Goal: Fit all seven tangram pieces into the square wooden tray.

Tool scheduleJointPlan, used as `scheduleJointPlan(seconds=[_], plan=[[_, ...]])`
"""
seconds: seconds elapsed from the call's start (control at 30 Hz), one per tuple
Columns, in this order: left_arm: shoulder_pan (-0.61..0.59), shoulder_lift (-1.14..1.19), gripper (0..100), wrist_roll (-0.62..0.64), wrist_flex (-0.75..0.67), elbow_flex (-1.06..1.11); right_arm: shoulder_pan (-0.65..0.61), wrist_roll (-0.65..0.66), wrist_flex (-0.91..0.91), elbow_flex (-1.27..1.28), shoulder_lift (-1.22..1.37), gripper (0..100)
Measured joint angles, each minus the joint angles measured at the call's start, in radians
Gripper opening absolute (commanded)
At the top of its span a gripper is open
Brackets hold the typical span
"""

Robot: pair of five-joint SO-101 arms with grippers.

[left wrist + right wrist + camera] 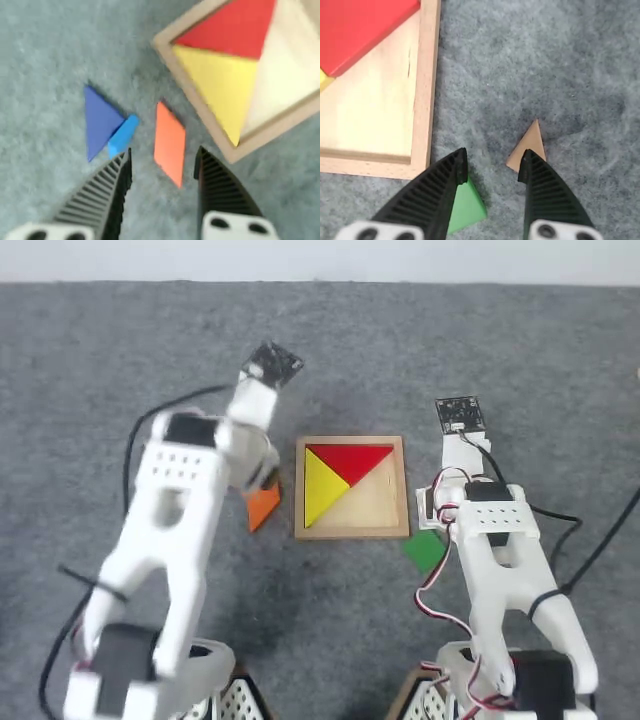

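Orange parallelogram (170, 142) lies flat on the grey counter (45, 50), just beside the outer wall of the square wooden tray (195, 95), which holds a red triangle (230, 25) and a yellow triangle (220, 85). Left gripper (162, 155) hangs open above it, a finger to each side. Judged light, rigid, thin, smooth: grip squarely across the two long edges, or it may pivot. Right gripper (493, 154) is open over the counter, between a green piece (465, 207) and a tan triangle (529, 145).

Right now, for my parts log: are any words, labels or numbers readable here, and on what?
No readable text.
Tray, red piece, yellow piece: plain, no print.
Left arm's board, right arm's board: marks too small to read.
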Motion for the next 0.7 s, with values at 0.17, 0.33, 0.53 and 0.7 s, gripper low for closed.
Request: scheduleJointPlan(seconds=[0.17,0.33,0.53,0.7], plan=[[0.051,-0.055,20,-0.002,-0.141,0.242,0.000,0.000,0.000,0.000,0.000,16.9],[0.046,0.078,20,-0.006,-0.210,0.226,0.000,0.000,0.000,0.000,0.000,16.9],[-0.012,0.279,20,-0.057,-0.201,0.064,0.000,0.000,0.000,0.000,0.000,16.9],[-0.012,0.327,20,-0.072,-0.170,0.028,0.000,0.000,0.000,0.000,0.000,16.9]])
